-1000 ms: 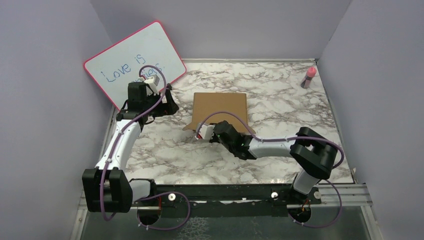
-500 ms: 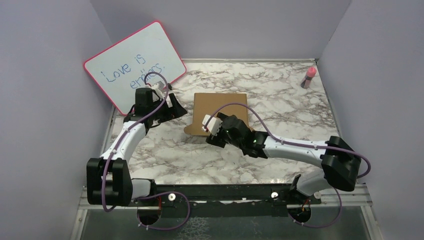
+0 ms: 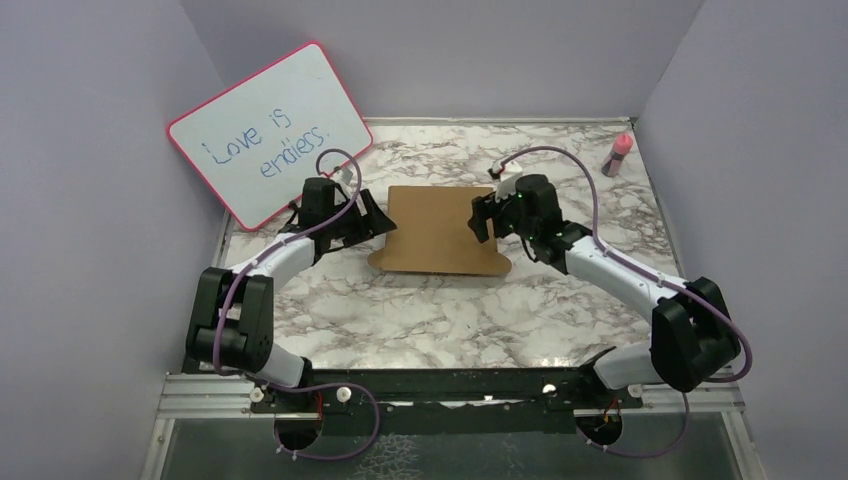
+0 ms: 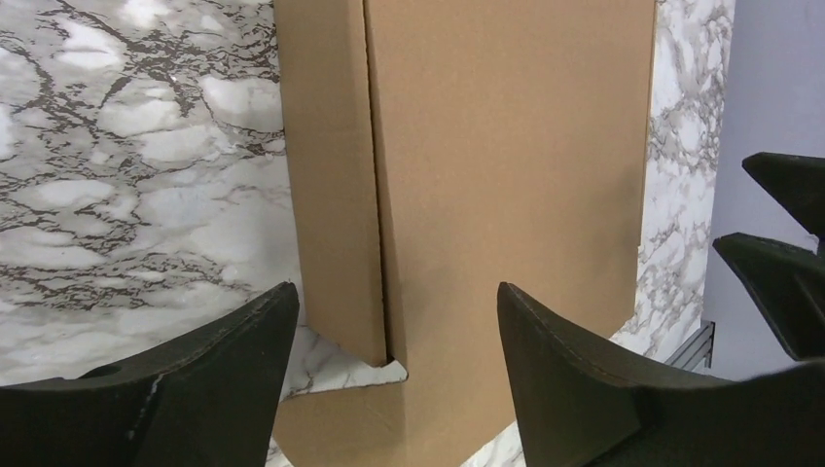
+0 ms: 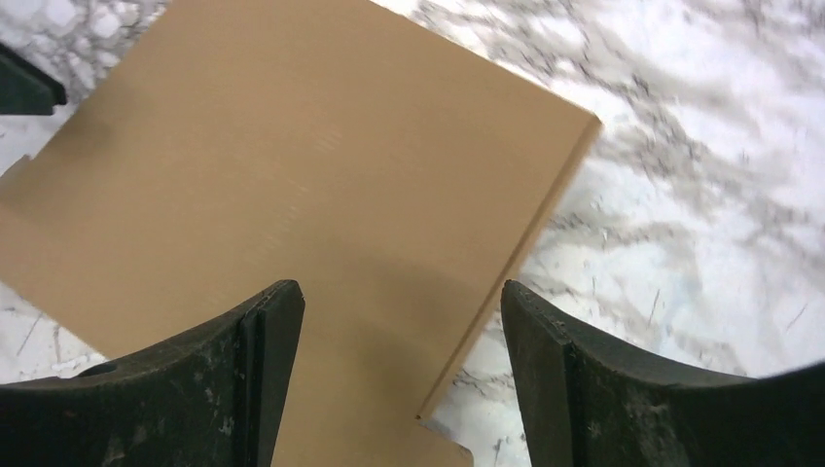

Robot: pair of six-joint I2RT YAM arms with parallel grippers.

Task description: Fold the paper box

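Left jaws and right jaws gape empty; the paper box [image 3: 440, 230] between them may skid on the worktop [image 3: 420, 310] if one pushes first.

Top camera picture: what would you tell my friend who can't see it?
A brown paper box lies on a marble table, with the left pincer and right pincer open at its sides. A pink-framed whiteboard leans back left; a pink bottle stands back right.
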